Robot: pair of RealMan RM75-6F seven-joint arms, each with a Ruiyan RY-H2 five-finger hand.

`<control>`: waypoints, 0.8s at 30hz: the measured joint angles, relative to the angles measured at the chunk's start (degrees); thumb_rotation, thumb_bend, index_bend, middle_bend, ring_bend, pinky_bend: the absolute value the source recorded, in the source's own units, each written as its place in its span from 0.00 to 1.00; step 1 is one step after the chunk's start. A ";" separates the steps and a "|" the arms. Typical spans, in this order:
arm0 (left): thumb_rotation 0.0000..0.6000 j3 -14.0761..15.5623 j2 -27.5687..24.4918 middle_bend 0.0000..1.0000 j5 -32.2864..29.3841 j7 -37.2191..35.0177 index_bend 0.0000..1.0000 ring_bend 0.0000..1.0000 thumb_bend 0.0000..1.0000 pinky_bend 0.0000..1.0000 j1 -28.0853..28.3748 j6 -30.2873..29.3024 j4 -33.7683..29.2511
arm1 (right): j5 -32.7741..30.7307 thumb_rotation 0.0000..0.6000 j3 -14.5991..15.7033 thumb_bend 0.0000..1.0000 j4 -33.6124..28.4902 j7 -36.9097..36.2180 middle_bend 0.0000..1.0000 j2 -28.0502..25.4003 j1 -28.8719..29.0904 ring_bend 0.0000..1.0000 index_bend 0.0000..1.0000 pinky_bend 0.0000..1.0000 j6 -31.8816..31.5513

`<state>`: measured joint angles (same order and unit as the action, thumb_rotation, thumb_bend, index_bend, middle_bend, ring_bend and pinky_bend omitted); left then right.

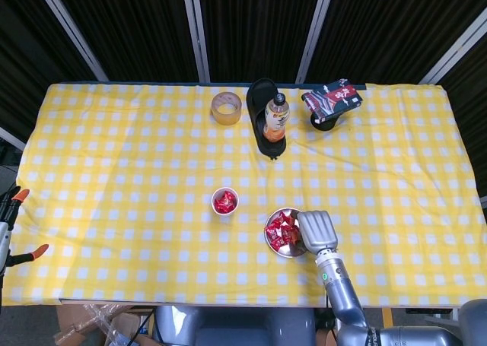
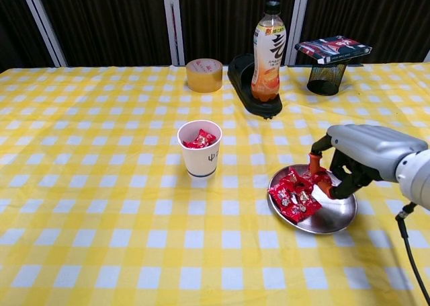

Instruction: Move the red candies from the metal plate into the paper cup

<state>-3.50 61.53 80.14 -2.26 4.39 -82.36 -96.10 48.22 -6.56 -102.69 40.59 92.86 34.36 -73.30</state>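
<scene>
Table (image 2: 101, 239), checked: right hand (image 2: 356, 159) pinching candy (image 2: 321, 182) over plate (image 2: 329, 218); cup (image 2: 199, 148) lies leftward.

Plate (image 2: 334, 218): shiny metal. Candies (image 2: 293, 193): glossy red wrappers. Cup (image 2: 199, 148): matt white paper. Tablecloth (image 2: 101, 185): checked cloth. Bottle (image 2: 269, 49): clear glossy plastic

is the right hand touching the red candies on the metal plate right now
Touching. In the chest view, the right hand has its fingertips down among the red candies on the metal plate, pressing against a wrapper at the pile's edge.
</scene>
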 measured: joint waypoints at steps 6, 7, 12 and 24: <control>1.00 0.13 0.08 0.00 0.49 0.30 0.00 0.00 0.05 0.00 0.09 -0.04 0.26 | 1.17 1.00 -3.15 0.55 -5.37 0.86 0.89 -2.59 1.07 0.90 0.54 0.90 -0.99; 1.00 0.15 0.09 0.00 0.52 0.32 0.00 0.00 0.05 0.00 0.11 -0.02 0.28 | 1.15 1.00 -3.79 0.55 -6.18 1.08 0.89 -2.93 1.38 0.90 0.54 0.90 -1.04; 1.00 0.16 0.10 0.00 0.50 0.60 0.00 0.00 0.05 0.00 0.16 0.05 0.31 | -0.29 1.00 -7.83 0.55 -10.01 3.08 0.89 -4.01 4.24 0.90 0.54 0.90 -0.77; 1.00 0.24 -0.33 0.00 0.09 0.38 0.00 0.00 0.05 0.00 0.40 0.95 0.07 | -6.94 1.00 -11.28 0.55 -8.07 7.65 0.89 -0.35 11.95 0.90 0.54 0.90 1.95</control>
<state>-3.26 61.20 80.23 -1.89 4.79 -81.41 -96.03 41.28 -17.84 -110.76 48.23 92.52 46.30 -71.35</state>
